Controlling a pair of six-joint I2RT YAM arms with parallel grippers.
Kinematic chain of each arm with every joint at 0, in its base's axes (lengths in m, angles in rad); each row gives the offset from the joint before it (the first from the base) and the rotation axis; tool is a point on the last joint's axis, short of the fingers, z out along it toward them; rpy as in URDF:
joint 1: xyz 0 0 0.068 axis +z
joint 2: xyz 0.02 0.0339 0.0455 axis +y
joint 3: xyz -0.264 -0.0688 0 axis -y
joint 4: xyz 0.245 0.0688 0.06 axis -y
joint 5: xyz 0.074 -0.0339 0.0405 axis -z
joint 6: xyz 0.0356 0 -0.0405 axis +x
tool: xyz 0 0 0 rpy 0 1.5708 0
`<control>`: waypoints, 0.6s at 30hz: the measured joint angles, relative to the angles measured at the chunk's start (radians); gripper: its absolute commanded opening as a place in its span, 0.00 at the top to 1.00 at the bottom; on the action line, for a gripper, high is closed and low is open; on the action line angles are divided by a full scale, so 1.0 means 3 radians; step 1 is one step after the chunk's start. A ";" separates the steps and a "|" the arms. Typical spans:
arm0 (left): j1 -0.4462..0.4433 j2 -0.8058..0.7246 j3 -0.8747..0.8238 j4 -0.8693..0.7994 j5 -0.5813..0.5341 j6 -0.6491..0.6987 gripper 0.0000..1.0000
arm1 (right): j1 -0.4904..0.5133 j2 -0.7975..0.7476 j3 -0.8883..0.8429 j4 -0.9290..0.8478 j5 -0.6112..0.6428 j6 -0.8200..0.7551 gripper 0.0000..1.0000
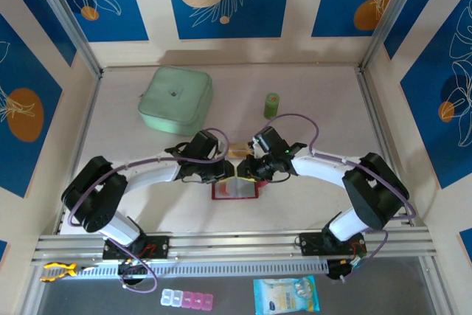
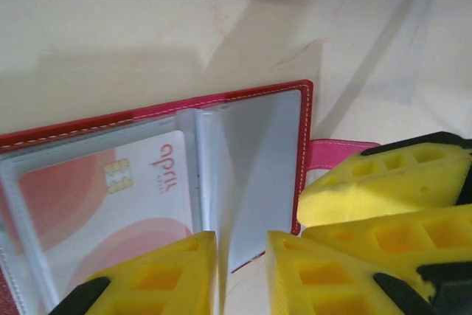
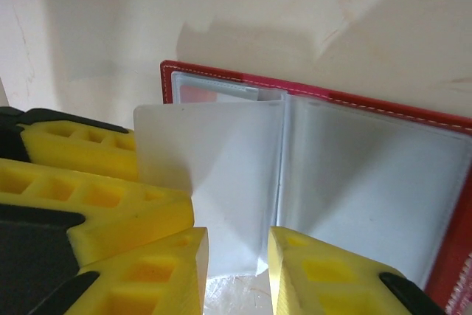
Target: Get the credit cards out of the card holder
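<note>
White-and-black arms point(image 1: 147, 175), purple cables point(image 1: 295, 117) (yellow jaws).

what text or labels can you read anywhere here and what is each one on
"april": printed sideways on the red-and-white card inside a clear pocket of the card holder.
Small print beside that word: too small to read.
Print on the blue-and-white packet at the near edge, top view: too small to read.

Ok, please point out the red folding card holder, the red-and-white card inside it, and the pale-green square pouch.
red folding card holder point(image 2: 305, 145), left wrist view, its red right edge.
red-and-white card point(image 2: 103, 204), left wrist view, its face.
pale-green square pouch point(image 1: 175, 99), top external view, its top.
</note>
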 measured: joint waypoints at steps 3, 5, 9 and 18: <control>-0.0031 0.0056 0.0072 -0.0010 0.0001 0.0001 0.78 | -0.0045 -0.0122 -0.0034 -0.0061 0.0057 -0.0008 0.71; -0.0051 0.0114 0.0127 -0.0027 0.0003 0.0003 0.78 | -0.0081 -0.0211 -0.0076 -0.0106 0.0084 -0.0009 0.70; -0.0099 0.0281 0.0268 -0.0072 0.0027 0.0004 0.78 | -0.0182 -0.0341 -0.0165 -0.0202 0.0123 -0.0024 0.70; -0.0203 0.0537 0.0484 -0.0102 0.0102 0.0005 0.77 | -0.0431 -0.0636 -0.0332 -0.0379 0.0153 -0.0097 0.69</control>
